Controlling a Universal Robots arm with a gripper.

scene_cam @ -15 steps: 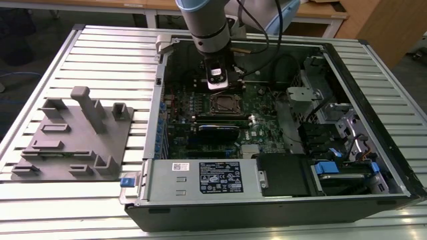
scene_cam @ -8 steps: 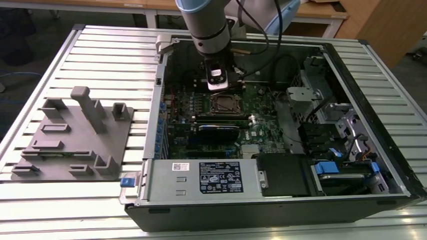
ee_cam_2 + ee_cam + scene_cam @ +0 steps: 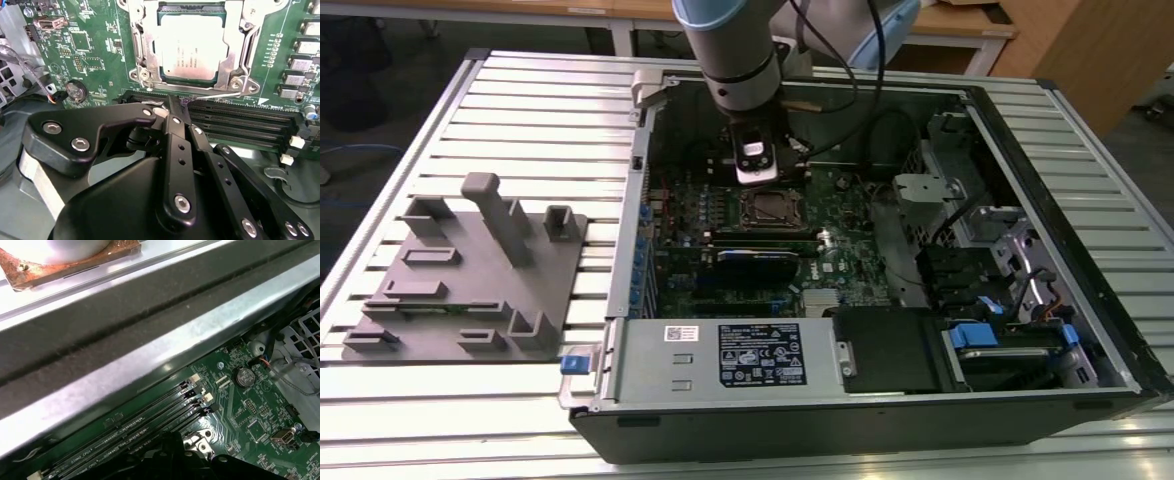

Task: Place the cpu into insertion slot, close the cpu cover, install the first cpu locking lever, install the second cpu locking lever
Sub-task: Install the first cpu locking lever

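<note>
- Closest to you sits the gripper (image 3: 176, 106), fingers drawn together, tips seemingly touching a thin locking lever (image 3: 215, 96).
- You'll find the cpu (image 3: 192, 47) seated in the insertion slot (image 3: 192, 83), the cpu cover (image 3: 240, 46) closed flat over its edges.

An open computer case (image 3: 854, 425) lies on the slatted metal counter (image 3: 520, 110), a grey moulded fixture (image 3: 467, 280) beside it toward the exterior view's left. Inside: a labelled silver box (image 3: 720, 355), possibly the power supply, long black memory slots (image 3: 240, 120) and a coin battery (image 3: 76, 91).
</note>
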